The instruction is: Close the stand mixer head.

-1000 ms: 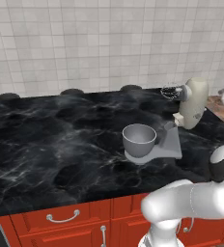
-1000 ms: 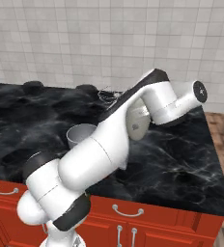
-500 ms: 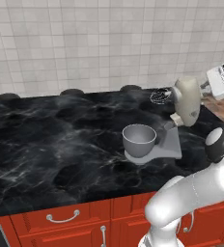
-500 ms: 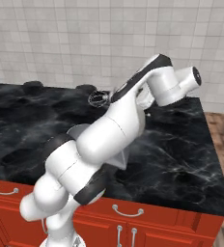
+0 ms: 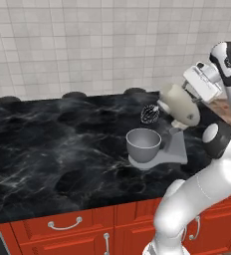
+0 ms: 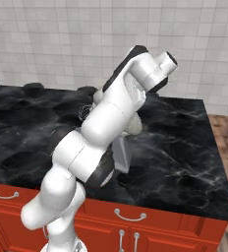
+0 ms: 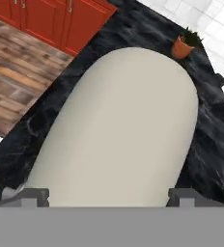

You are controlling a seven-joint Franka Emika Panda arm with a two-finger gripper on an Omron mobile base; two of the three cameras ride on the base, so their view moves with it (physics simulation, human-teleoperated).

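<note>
The beige stand mixer head (image 5: 179,105) is tilted, its dark whisk (image 5: 150,113) hanging just above the grey metal bowl (image 5: 143,144) on the grey base (image 5: 173,148). My gripper (image 5: 191,94) is against the head's top side, coming from the right. Through the hand view the head (image 7: 123,125) lies lengthwise under my gripper (image 7: 109,197), whose dark fingertips (image 7: 34,195) stand wide apart at either side of it, open. From the right base view my arm covers most of the mixer; a bit of the head (image 6: 134,126) and the whisk (image 6: 86,111) peek out.
The mixer stands near the right end of the black marble counter (image 5: 62,149), tiled wall behind. Dark burner knobs (image 5: 73,94) line the back edge. A small plant in an orange pot (image 7: 181,47) sits on the counter beyond the head. Red cabinets (image 5: 62,231) are below.
The head has swung forward and down from nearly upright, bringing the whisk lower toward the bowl. My hand has come in from the right onto its top side.
</note>
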